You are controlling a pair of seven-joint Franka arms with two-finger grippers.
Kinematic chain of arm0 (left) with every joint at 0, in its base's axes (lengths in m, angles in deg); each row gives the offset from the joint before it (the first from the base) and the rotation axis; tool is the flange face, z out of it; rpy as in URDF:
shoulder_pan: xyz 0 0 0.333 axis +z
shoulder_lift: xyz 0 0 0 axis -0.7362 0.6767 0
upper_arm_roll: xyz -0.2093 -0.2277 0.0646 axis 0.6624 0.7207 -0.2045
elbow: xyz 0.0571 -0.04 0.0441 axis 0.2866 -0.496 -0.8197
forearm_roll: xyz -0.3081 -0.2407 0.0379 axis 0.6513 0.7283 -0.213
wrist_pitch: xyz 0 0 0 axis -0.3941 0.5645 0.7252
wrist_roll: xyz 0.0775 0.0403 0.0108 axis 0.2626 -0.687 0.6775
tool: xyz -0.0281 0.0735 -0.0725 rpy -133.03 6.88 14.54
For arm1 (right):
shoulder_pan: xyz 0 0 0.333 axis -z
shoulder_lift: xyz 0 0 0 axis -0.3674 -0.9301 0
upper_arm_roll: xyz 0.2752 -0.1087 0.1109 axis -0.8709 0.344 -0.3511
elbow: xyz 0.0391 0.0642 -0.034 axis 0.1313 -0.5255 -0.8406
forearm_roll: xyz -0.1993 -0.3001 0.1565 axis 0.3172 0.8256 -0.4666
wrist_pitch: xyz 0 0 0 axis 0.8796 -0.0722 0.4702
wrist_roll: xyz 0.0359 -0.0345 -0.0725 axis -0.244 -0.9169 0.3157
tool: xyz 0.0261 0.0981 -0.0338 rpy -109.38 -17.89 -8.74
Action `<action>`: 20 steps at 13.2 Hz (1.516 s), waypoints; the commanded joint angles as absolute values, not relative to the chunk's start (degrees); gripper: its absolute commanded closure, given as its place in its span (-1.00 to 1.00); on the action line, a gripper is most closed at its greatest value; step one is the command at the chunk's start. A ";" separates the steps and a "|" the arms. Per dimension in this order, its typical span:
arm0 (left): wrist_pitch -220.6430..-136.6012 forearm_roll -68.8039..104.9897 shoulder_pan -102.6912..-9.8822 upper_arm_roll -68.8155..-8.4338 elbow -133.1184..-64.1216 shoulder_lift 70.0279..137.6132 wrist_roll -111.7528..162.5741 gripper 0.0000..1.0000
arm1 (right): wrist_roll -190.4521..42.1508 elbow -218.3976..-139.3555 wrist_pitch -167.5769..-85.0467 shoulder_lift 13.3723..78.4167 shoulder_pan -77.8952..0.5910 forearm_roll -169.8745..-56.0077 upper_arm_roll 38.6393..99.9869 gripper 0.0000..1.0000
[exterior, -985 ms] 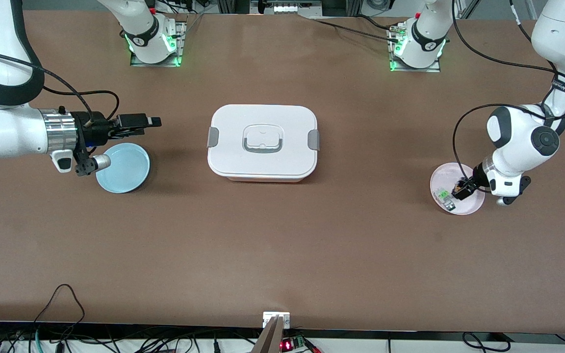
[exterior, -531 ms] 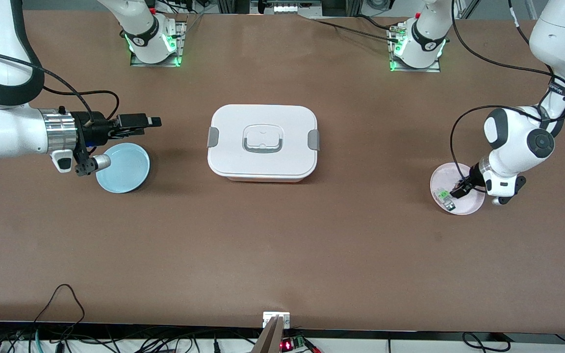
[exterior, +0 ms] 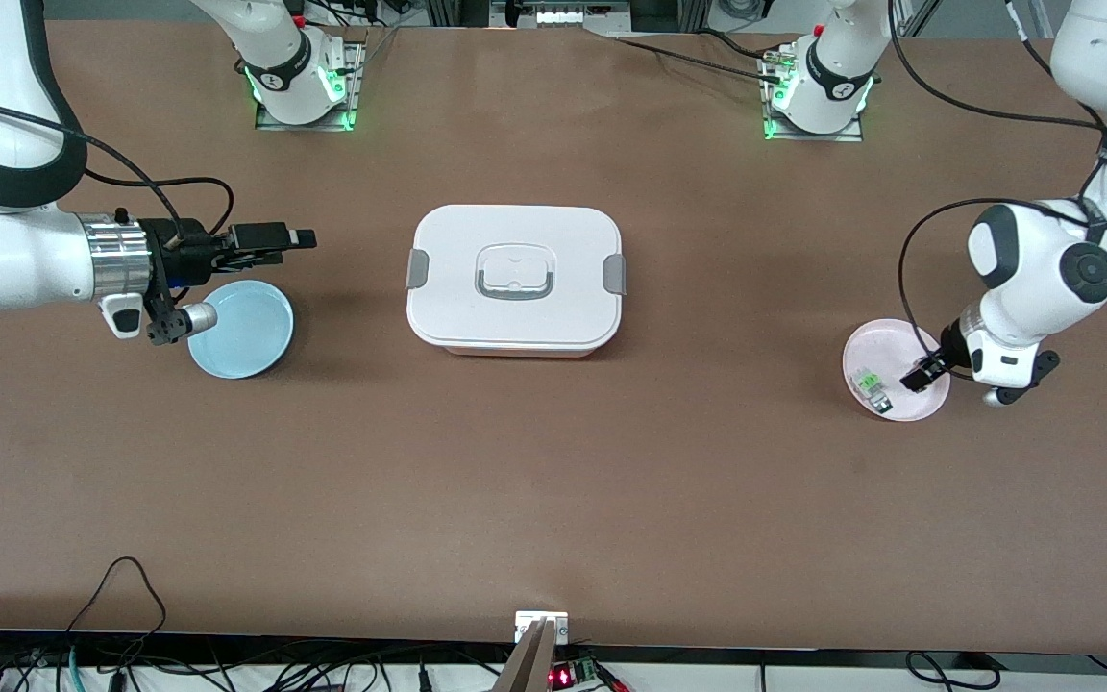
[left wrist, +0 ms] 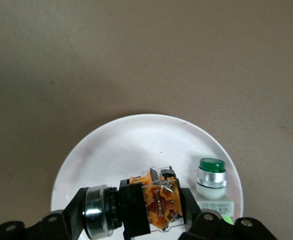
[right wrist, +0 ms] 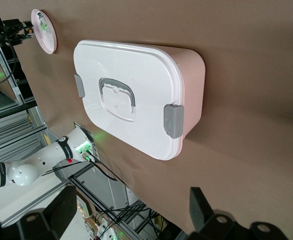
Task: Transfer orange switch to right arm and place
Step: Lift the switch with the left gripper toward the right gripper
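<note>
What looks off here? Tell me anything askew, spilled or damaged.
Nothing stands out. The left pincer is shut on the orange switch over the pink plate, with the green part lying on its side beside it. The right pincer waits open above the table near the blue plate. The white box sits closed, lid square.

A wide brown matte table (exterior: 553,481) fills nearly the whole front view under even overhead light, with soft shadows. Two metal base plates glow green at its top edge (exterior: 304,115). Black cables (exterior: 131,663) tangle along the near edge beside a small white bracket (exterior: 541,627). Metal frame shelving (right wrist: 16,125) shows past the table in the right wrist view
</note>
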State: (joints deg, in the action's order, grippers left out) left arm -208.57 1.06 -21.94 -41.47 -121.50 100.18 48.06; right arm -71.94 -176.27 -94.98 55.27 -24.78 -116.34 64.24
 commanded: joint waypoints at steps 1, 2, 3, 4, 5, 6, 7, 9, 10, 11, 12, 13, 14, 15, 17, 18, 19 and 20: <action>-203.76 0.39 -21.05 -40.16 -120.29 95.96 37.39 0.74 | -71.71 -177.41 -94.19 56.35 -24.72 -116.79 64.48 -1.00; -202.27 1.62 -20.78 -39.90 -119.85 95.69 33.41 0.82 | -71.62 -177.41 -94.10 56.35 -24.72 -116.79 64.48 -1.00; -200.78 2.76 -20.69 -39.46 -119.15 95.52 31.11 0.85 | -71.71 -177.41 -94.10 56.35 -24.72 -116.79 64.48 -1.00; -198.24 2.95 -20.69 -38.24 -118.27 95.34 28.65 0.85 | -71.89 -177.41 -94.10 56.35 -24.72 -116.88 64.48 -1.00; -194.39 3.04 -20.69 -37.79 -115.65 95.34 25.58 0.83 | -71.89 -177.41 -94.10 56.35 -24.72 -116.88 64.48 -1.00; -189.91 4.52 -20.78 -37.62 -113.02 95.95 23.29 0.83 | -72.06 -177.76 -94.10 56.26 -24.72 -116.88 64.48 -1.00; -186.74 6.97 -21.22 -37.53 -110.81 96.65 21.18 0.82 | -72.15 -177.94 -94.19 56.26 -24.72 -116.96 64.48 -1.00; -183.29 11.27 -21.40 -36.57 -108.34 97.09 14.25 0.83 | -72.24 -177.94 -94.63 56.09 -24.81 -117.31 64.39 -1.00; -181.88 13.56 -21.05 -35.78 -107.55 97.18 9.95 0.85 | -72.41 -178.11 -94.89 56.00 -24.81 -117.93 64.30 -1.00; -180.91 15.15 -21.31 -35.68 -106.76 97.53 5.91 0.86 | -72.76 -178.55 -95.24 56.00 -24.81 -119.24 64.30 -1.00; -180.03 15.86 -21.66 -34.90 -106.31 97.62 2.99 0.90 | -72.94 -178.82 -95.33 55.91 -24.81 -121.25 64.39 -1.00; -179.33 16.22 -21.66 -32.71 -106.05 97.62 0.88 0.94 | -74.25 -179.52 -96.46 56.00 -24.81 -123.10 64.39 -1.00; -179.32 16.66 -21.66 -30.69 -105.52 97.97 0.16 1.00 | -75.74 -179.87 -97.26 56.09 -24.81 -125.55 64.30 -1.00; -179.41 17.36 -21.75 -27.97 -105.26 98.15 0.24 1.00 | -77.32 -179.96 -97.61 56.09 -24.81 -128.36 64.39 -1.00; -179.50 18.94 -22.27 -22.18 -102.54 100.95 -0.02 1.00 | -78.21 -181.80 -100.33 56.00 -24.81 -134.77 64.13 -1.00; -179.41 18.86 -22.45 -18.93 -102.10 101.66 -0.55 1.00 | -78.22 -183.29 -101.91 56.00 -24.89 -138.55 63.78 -1.00; -179.67 18.94 -22.45 -16.02 -102.00 101.84 -1.94 1.00 | -78.13 -184.43 -103.75 56.00 -24.98 -141.89 62.99 -1.00; -180.02 19.03 -22.54 -13.30 -101.66 102.19 -2.13 1.00 | -78.13 -185.14 -105.42 56.00 -24.98 -144.62 61.77 -1.00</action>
